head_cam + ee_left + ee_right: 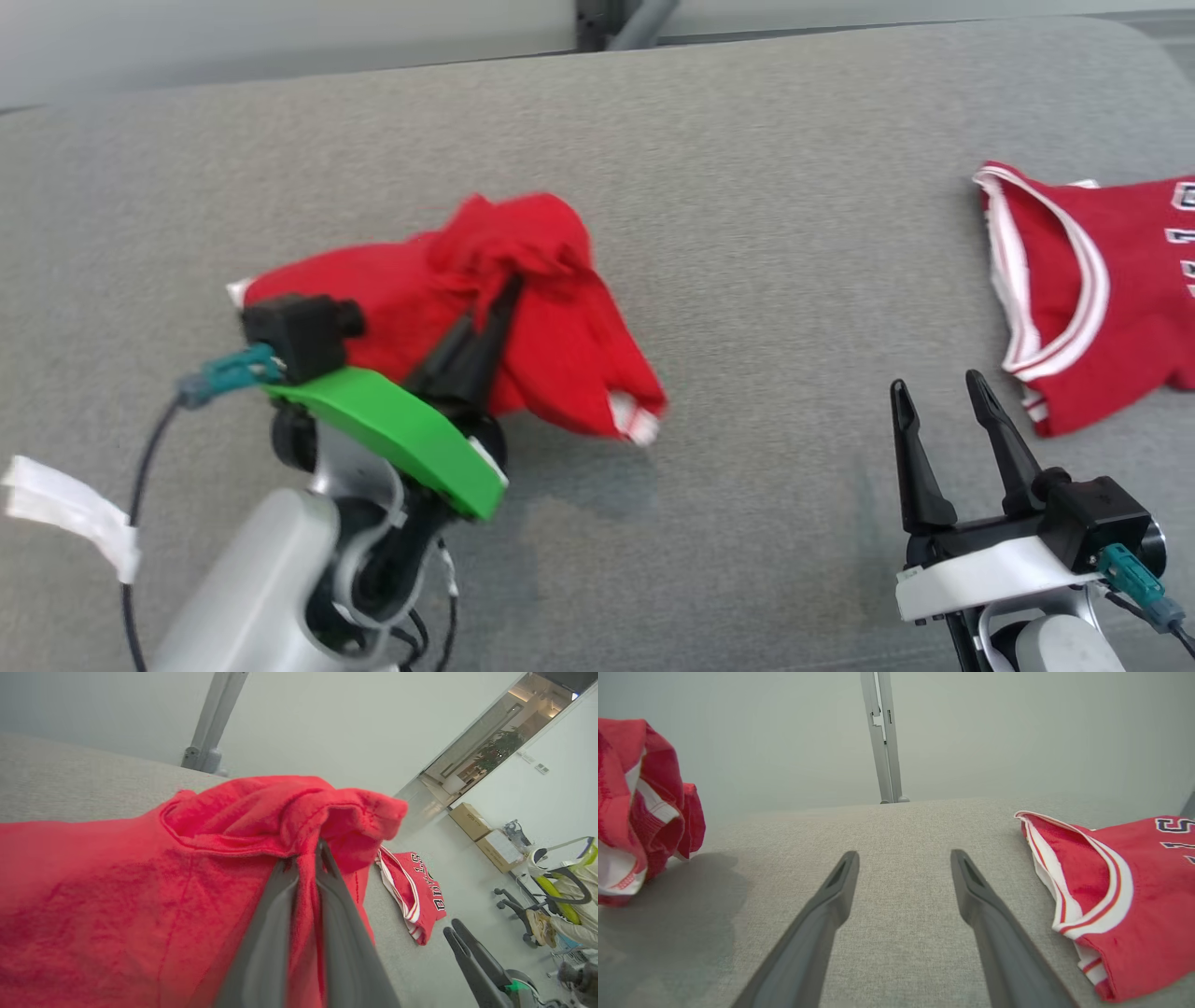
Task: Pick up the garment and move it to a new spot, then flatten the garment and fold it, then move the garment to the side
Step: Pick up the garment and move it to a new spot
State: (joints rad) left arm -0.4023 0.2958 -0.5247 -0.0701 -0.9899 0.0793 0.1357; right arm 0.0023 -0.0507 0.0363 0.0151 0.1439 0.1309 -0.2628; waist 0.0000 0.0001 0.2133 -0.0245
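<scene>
Two red garments lie on the grey fabric-covered table [747, 187], and two grippers work over it. The first garment is a crumpled plain red cloth garment [560, 345], left of centre. The second is a red jersey with white trim and dark lettering [1130, 308], flat at the far right and well apart from it. The left gripper [509, 291] reaches in from the near left, its two dark fingers pressed together on a raised fold at the top of the crumpled garment. The left wrist view makes that pinch plain, with cloth squeezed between the fingers [336, 933] and bunched above their tips. The right wrist view adds a white-banded hem on the garment's right edge. That edge is blurred in the head view, so it may be just off the table. The right gripper [936, 383] hovers near right with its fingers spread and nothing between them, just beside the jersey's near left corner.
</scene>
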